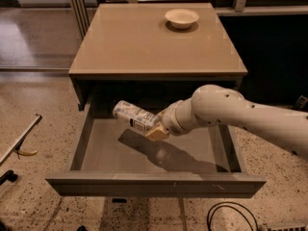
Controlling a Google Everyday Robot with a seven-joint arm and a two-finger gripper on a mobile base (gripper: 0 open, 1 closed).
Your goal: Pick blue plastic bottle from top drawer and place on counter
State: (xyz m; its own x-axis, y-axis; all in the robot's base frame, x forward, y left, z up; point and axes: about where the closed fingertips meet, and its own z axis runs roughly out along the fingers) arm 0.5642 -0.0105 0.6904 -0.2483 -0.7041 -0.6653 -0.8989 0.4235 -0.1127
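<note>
The blue plastic bottle (132,116), clear with a pale printed label, hangs roughly level above the floor of the open top drawer (154,183) and casts a shadow on it. My gripper (157,127) is shut on the bottle's right end, its tan fingertips (156,132) wrapped around it. The white arm reaches in from the right. The bottle's cap end is hidden in the gripper. The tan counter (149,40) lies behind and above the drawer.
A shallow white bowl (181,18) stands on the counter at the back right. A black cable (231,215) lies on the speckled floor at the lower right. A metal bar (19,138) lies on the floor at the left.
</note>
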